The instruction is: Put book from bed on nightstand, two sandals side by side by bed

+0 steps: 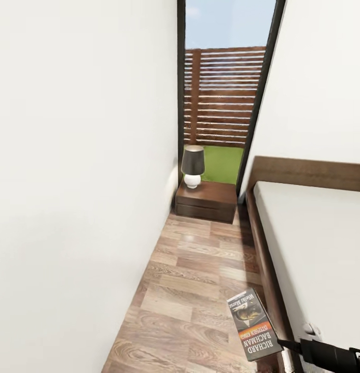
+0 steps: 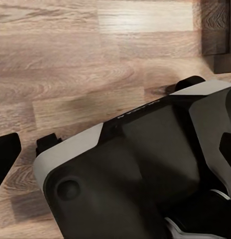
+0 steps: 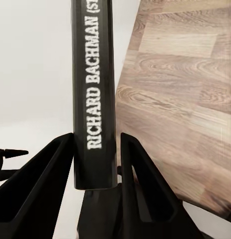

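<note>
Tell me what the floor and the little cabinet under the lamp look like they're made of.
The brown plank floor looks like wood or wood-look laminate: visible grain, plank seams and a soft sheen. The low dark-brown nightstand looks like glossy varnished wood, with faint grain and a reflective top. These are simulator renders, so both are guesses from looks alone.

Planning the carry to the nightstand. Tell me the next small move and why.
Probably drive forward along the aisle toward the nightstand. The right pincer is shut on the book, held above the plank floor beside the bed. The nightstand stands far ahead by the window, with free top beside the lamp.
</note>
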Available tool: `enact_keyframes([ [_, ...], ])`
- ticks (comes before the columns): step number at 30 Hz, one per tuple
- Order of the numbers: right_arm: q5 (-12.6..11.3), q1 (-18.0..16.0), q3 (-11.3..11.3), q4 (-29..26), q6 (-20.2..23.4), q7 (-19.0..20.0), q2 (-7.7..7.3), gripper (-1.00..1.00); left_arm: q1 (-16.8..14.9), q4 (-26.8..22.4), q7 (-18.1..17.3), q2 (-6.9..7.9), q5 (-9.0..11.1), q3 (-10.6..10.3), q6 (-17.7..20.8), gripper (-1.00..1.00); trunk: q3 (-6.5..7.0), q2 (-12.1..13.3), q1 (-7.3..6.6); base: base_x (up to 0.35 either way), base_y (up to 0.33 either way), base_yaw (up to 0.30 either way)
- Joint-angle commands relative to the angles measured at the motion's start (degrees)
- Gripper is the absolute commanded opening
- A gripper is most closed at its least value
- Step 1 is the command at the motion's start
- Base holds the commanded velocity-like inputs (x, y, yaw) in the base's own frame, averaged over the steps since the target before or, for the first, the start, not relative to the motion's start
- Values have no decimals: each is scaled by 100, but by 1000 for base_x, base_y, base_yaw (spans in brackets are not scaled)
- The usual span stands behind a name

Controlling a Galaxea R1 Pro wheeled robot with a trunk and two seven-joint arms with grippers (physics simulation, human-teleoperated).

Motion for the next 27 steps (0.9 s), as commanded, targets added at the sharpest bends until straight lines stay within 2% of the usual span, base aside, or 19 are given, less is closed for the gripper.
enact_keyframes([
  [1, -69, -7, 25, -2, 59, 11, -3, -100, -2, -5, -18, 1, -60, 43, -25, 100, -13, -8, 2, 0, 0, -219],
  [21, -69, -7, 25, -2, 59, 11, -3, -100, -2, -6, -18, 1, -60, 43, -25, 100, -96, -8, 2, 0, 0, -219],
  [27, -69, -7, 25, -2, 59, 11, -3, -100, -2, -9, -18, 1, -60, 39, -25, 100, -121, -8, 2, 97, 0, -221],
])
